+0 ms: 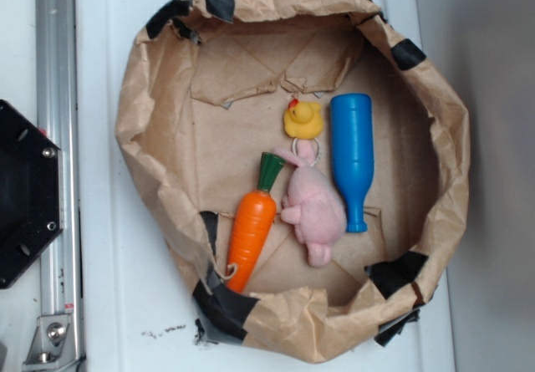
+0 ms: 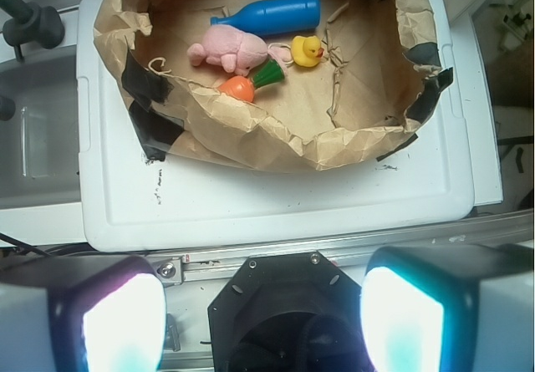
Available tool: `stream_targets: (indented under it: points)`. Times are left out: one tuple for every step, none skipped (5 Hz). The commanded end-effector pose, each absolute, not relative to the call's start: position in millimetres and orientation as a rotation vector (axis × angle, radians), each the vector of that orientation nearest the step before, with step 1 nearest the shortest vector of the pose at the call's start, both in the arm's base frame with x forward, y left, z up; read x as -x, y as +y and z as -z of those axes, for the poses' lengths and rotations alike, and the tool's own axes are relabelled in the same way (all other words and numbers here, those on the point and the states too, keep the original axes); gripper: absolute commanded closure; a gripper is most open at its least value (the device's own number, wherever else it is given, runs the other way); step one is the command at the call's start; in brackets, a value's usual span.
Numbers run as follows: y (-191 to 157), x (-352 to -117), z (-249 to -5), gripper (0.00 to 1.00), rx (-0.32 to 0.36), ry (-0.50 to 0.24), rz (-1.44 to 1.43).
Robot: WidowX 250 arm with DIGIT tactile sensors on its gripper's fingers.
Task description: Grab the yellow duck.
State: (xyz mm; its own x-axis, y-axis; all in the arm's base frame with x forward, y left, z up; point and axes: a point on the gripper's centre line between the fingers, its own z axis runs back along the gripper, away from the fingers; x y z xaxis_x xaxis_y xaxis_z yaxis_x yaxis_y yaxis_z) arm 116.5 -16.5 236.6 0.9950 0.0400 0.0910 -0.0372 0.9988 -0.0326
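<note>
1. A shallow round basin of crumpled brown paper (image 1: 150, 104), patched along its rim with strips of black tape (image 1: 224, 301), sits on a white plastic surface (image 1: 109, 247).
2. The small round yellow toy duck (image 1: 303, 120) with a red-orange beak lies on the basin floor, toward the far side in the exterior view. In the wrist view the duck (image 2: 307, 51) shows just below the wide end of the bottle.
3. A blue plastic bottle (image 1: 352, 156) lies on its side just beside the duck, its narrow neck pointing away from it.
4. A pink plush animal (image 1: 313, 209) lies between the bottle and the carrot; a small ring at its end lies against the duck.
5. An orange toy carrot (image 1: 251, 230) with a green top lies beside the plush, its green end nearest the duck.
6. The gripper (image 2: 263, 318) appears only in the wrist view, at the bottom edge, well apart from the basin and above the black hexagonal base (image 2: 288, 313) and a metal rail (image 2: 334, 251).
7. Its two brightly lit fingers (image 2: 401, 318) stand wide apart with nothing between them.
8. In the exterior view the black base (image 1: 25, 192) and the rail (image 1: 57, 138) lie at the left edge, outside the basin.
</note>
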Motion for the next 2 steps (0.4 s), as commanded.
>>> stream_targets:
  points:
    - [-17,-116,-237,0.00,0.031,-0.092,-0.039]
    - [-1,-158,-210,0.00,0.015,-0.137,-0.089]
